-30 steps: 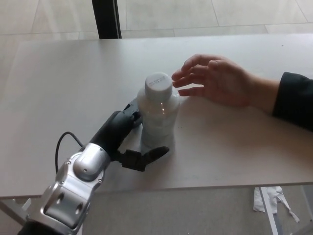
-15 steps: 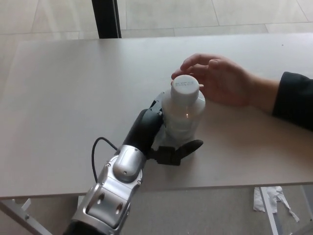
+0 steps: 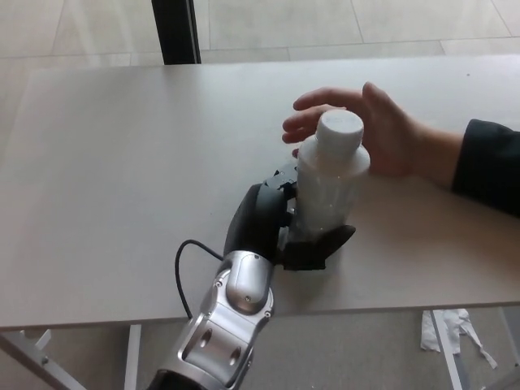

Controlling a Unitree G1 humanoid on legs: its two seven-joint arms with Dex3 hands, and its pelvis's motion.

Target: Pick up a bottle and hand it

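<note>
Bottle [image 3: 329,183] upright, white cap up, left hand [image 3: 284,223] clamped round its base, person's hand [image 3: 370,130] just behind

Silver forearm [image 3: 227,325], black cable [image 3: 188,276], black robot hand [image 3: 280,223]; person's dark sleeve [image 3: 490,166].

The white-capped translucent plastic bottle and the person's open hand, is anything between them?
Nothing: in the head view the bottle sits directly before the person's hand.

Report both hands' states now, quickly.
Left hand: shut on the bottle, beside a person's hand.
Right hand: not in view.
</note>
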